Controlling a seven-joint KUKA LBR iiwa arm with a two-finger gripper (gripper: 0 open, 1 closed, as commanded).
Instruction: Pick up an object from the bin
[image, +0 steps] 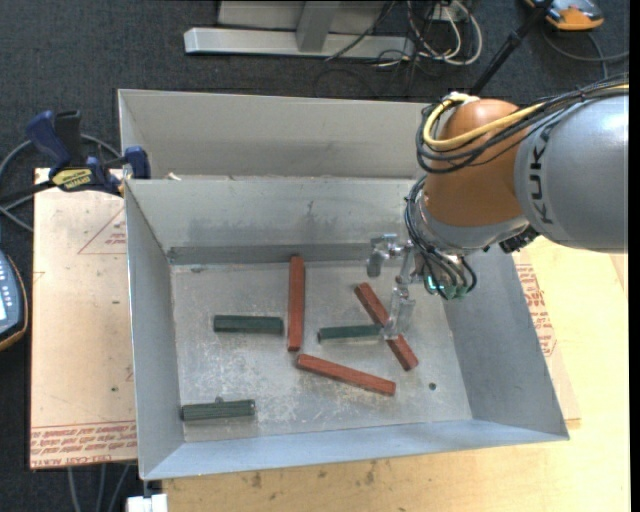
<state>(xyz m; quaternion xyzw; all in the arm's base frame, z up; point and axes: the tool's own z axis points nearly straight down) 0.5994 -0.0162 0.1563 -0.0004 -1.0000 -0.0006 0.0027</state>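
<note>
From my station I see the grey metal bin sitting on a light wooden table, with cables trailing across the floor beyond its far wall. The bin's floor is scuffed and dusted with pale marks.

The gripper hangs low in the right half of the bin, directly over a slanted red stick, and its tip looks to be touching or nearly touching that stick. I can't make out whether the gripper is spread or closed.

A green stick lies flat just left of the slanted red one, its end meeting it. Another red stick lies near the front, a third red stick points front to back in the middle. Two more green sticks lie well apart on the left.
</note>
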